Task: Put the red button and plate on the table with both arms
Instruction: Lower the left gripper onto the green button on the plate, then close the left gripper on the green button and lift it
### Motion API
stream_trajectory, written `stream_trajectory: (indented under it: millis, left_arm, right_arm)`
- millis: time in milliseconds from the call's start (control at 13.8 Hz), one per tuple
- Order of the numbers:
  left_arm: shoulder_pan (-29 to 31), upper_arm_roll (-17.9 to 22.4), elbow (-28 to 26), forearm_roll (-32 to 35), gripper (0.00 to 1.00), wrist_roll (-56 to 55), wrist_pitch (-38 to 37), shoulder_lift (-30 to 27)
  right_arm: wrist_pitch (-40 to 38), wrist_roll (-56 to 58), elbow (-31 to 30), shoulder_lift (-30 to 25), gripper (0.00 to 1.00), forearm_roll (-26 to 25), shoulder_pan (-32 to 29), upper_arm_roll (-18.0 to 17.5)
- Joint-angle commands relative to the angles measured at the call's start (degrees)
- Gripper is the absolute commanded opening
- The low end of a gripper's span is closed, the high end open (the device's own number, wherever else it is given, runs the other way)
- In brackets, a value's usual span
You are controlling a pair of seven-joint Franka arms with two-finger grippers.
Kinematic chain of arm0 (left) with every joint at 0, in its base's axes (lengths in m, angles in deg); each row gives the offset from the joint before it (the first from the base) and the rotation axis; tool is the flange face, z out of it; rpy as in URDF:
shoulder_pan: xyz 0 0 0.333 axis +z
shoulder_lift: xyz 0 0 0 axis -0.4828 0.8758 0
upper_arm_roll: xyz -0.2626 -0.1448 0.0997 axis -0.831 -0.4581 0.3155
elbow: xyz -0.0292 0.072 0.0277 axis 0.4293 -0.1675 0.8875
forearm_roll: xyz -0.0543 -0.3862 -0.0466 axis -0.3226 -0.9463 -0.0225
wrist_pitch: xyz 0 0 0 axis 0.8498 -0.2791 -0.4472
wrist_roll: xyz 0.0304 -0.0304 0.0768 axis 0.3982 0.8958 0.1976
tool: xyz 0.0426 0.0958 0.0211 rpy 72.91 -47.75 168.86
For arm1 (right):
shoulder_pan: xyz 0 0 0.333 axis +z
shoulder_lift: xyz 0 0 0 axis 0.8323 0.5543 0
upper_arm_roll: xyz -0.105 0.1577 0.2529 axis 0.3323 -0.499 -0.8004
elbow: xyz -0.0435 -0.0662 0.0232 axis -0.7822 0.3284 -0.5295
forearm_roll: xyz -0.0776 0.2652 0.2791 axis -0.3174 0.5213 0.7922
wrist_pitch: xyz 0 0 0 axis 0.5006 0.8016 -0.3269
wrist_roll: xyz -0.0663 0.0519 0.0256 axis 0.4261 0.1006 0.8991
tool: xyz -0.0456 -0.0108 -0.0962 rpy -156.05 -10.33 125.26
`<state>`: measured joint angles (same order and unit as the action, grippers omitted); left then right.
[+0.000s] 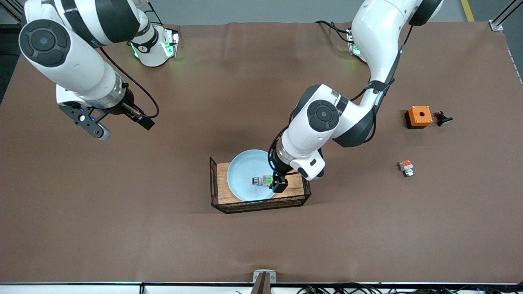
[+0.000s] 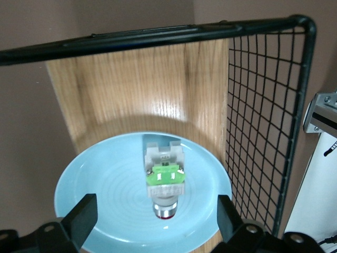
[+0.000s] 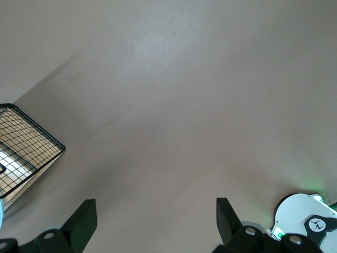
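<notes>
The pale blue plate [image 1: 244,169] [image 2: 100,184] rests on a small wooden board [image 1: 220,188] [image 2: 131,84] with black wire sides. On the plate lies the red button [image 1: 262,180] [image 2: 164,182], a white-grey part with green marks, its dark red cap pointing toward my left wrist camera. My left gripper [image 1: 276,183] [image 2: 156,208] is well above the plate and open. Its fingers are still high above the button and touch nothing. My right gripper [image 1: 119,123] [image 3: 156,208] waits open and empty over the brown table [image 1: 163,237] toward the right arm's end.
Black wire mesh [image 2: 263,105] rises along the board's edges. Toward the left arm's end lie an orange box [image 1: 419,116], a black button piece [image 1: 443,119] beside it, and a small white part with an orange block [image 1: 406,168].
</notes>
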<state>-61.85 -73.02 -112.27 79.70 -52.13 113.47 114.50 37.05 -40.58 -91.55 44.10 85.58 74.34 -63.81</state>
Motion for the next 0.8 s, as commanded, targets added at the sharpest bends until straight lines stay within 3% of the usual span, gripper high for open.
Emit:
stream_trajectory:
  millis: [0,217,724]
  left_arm:
    - [-2.25,2.43,2.19,0.50,1.00,-0.08,1.16,2.28]
    - [-4.54,4.62,2.19,0.41,1.00,-0.08,3.18,3.87]
    - [-4.80,4.72,2.19,0.41,1.00,-0.08,3.18,3.96]
  right_arm:
    - [0.38,-1.06,-0.50,-0.32,1.00,-0.79,0.54,0.36]
    - [0.29,-1.06,-0.50,-0.32,1.00,-1.05,0.63,0.36]
    - [0.38,-0.97,-0.85,-0.41,1.00,-1.49,0.72,0.36]
